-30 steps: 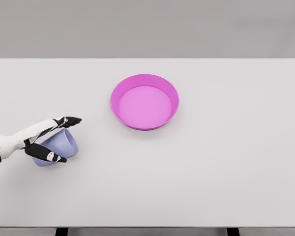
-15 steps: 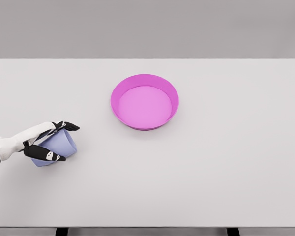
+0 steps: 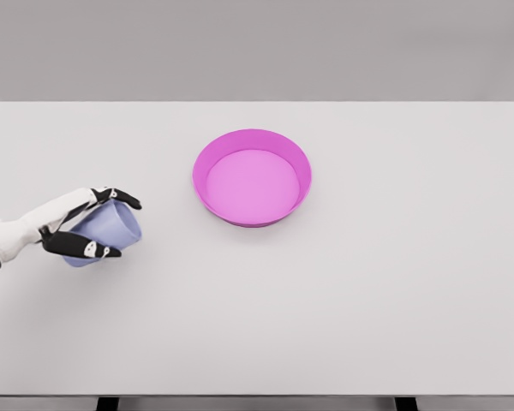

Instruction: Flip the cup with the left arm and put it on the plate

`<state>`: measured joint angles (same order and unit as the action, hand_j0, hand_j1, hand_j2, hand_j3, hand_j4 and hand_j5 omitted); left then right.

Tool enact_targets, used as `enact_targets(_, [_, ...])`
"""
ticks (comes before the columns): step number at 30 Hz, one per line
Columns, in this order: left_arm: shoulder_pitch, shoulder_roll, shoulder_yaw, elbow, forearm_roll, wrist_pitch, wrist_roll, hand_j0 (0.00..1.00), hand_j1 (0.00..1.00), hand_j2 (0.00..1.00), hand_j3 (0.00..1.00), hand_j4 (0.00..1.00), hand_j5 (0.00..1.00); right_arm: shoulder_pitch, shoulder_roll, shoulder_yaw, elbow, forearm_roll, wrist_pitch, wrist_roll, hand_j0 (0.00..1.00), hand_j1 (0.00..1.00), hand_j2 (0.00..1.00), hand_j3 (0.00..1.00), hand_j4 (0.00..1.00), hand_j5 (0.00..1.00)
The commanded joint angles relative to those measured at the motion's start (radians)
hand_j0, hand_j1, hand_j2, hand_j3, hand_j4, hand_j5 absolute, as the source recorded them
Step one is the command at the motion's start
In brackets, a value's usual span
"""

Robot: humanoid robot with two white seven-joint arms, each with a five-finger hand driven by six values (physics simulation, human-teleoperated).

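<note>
Looking through the head view only: the left arm enters from the left edge, cut off at the forearm, so nothing above the wrist can be read; the right arm does not show at all. The left hand [image 3: 79, 229] covers part of the cup [image 3: 107, 231], hiding its near rim and most of its left side, and whether its base still touches the table [image 3: 368, 300] cannot be told. Compared with half a second ago, hand and cup sit slightly higher in the picture and a little to the right, and the shadow under the cup looks fainter. The hand is closed around the lavender cup: dark-tipped fingers [image 3: 124, 199] curl over its top, the thumb presses along its lower side. The cup is held tilted at the table's left, well apart from the pink plate [image 3: 301, 175] near the table's centre.
</note>
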<state>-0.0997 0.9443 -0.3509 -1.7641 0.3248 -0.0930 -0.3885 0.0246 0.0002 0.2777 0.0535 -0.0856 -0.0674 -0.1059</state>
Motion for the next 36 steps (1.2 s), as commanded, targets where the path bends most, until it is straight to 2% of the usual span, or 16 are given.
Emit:
enact_targets(1, [-0.005, -0.027, 0.004, 0.0, 0.003, -0.011, 0.002, 0.65, 0.65, 0.65, 0.65, 0.65, 0.65, -0.002, 0.0, 0.0, 0.0, 0.0, 0.0, 0.0, 1.0, 1.0, 1.0, 1.0, 1.0, 1.0])
enact_targets(7, [-0.064, -0.078, 0.003, 0.0, 0.003, -0.019, 0.003, 0.65, 0.65, 0.65, 0.65, 0.65, 0.65, 0.0, 0.0, 0.0, 0.0, 0.0, 0.0, 0.0, 1.0, 1.0, 1.0, 1.0, 1.0, 1.0])
enact_targets(11, [-0.068, -0.087, 0.003, 0.0, 0.01, -0.022, 0.004, 0.66, 0.66, 0.66, 0.66, 0.66, 0.66, 0.0, 0.0, 0.0, 0.0, 0.0, 0.0, 0.0, 1.0, 1.0, 1.0, 1.0, 1.0, 1.0])
enact_targets(14, [-0.081, -0.147, 0.003, 0.0, 0.011, -0.045, 0.007, 0.66, 0.66, 0.66, 0.66, 0.66, 0.66, 0.0, 0.0, 0.0, 0.0, 0.0, 0.0, 0.0, 1.0, 1.0, 1.0, 1.0, 1.0, 1.0])
enact_targets(24, [-0.12, -0.251, 0.0, 0.002, 0.011, -0.126, 0.054, 0.65, 0.65, 0.65, 0.65, 0.65, 0.65, 0.0, 0.0, 0.0, 0.0, 0.0, 0.0, 0.0, 1.0, 1.0, 1.0, 1.0, 1.0, 1.0])
enact_targets(36, [-0.14, -0.366, 0.001, 0.025, 0.011, -0.209, 0.057, 0.65, 0.65, 0.65, 0.65, 0.65, 0.65, 0.0, 0.0, 0.0, 0.0, 0.001, 0.0, 0.0, 1.0, 1.0, 1.0, 1.0, 1.0, 1.0])
